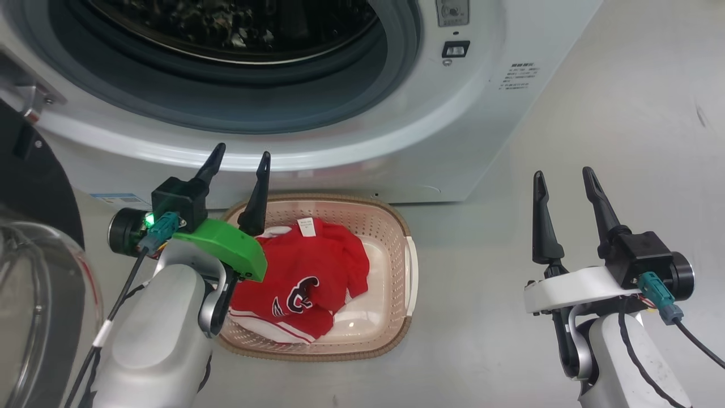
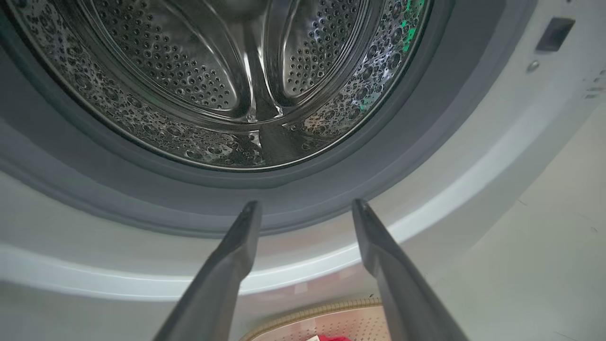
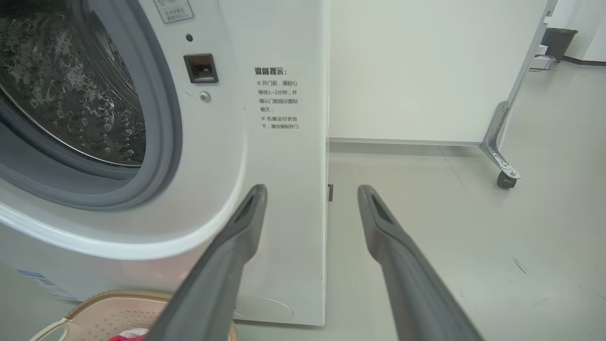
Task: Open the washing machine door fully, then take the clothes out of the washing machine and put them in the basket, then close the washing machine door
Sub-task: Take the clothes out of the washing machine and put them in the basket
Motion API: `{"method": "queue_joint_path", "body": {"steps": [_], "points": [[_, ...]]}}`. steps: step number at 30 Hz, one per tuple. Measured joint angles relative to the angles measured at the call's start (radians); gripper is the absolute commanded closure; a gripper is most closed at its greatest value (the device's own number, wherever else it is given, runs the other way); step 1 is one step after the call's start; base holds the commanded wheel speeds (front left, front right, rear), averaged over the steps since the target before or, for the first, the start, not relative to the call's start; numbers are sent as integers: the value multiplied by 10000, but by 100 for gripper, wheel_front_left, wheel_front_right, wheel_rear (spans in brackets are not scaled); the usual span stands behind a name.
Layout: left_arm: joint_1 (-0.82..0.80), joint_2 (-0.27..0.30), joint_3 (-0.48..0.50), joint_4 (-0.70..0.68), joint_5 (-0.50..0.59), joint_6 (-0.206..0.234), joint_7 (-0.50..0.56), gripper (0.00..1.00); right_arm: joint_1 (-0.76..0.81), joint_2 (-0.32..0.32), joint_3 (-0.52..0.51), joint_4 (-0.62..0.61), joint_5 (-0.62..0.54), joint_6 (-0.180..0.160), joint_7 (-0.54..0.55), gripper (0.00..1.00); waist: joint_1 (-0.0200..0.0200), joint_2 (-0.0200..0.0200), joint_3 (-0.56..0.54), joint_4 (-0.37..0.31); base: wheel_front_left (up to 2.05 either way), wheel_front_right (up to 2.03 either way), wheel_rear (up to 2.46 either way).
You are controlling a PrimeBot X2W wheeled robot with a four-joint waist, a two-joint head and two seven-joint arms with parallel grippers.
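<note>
The red jersey [image 1: 308,272] lies crumpled in the cream basket [image 1: 409,266], with its white trim and a dark letter facing up and a white neck tag toward the machine. The basket stands on the grey floor [image 1: 595,113] just in front of the white washing machine [image 1: 408,141], below its round mouth. In that mouth a grey gasket ring [image 2: 331,182] runs around the perforated steel drum [image 2: 189,85]. The washing machine door [image 1: 34,192] stands open at the robot's left, its clear glass bowl [image 1: 45,306] bulging at the head view's left edge.

The left gripper [image 1: 241,152] hangs above the basket's left end, its two dark fingers spread wide and holding nothing, tips aimed at the machine's lower front rim. The right gripper [image 1: 562,173] is well apart to the right, over the floor. Its fingers are also wide and empty, pointing past the machine's right front corner.

Right of the mouth, the front panel carries a dark latch slot [image 3: 201,67] and a printed notice [image 3: 278,99]. Beyond the machine stands a pale partition on a castor [image 3: 505,180]
</note>
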Motion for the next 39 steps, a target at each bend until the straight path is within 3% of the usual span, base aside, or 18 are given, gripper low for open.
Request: {"method": "queue_joint_path", "body": {"steps": [22, 39], "points": [[2831, 541, 326, -3430, 286, 1041, -12, 0, 1085, -54, -384, 359, 2, 0, 0, 0, -1, 0, -1801, 468, 0, 0, 0], [4999, 1016, 483, -4888, 445, 1396, 665, 0, 2134, -58, -543, 383, 35, -2, 0, 0, -1, 0, -2916, 775, 0, 0, 0]]}}
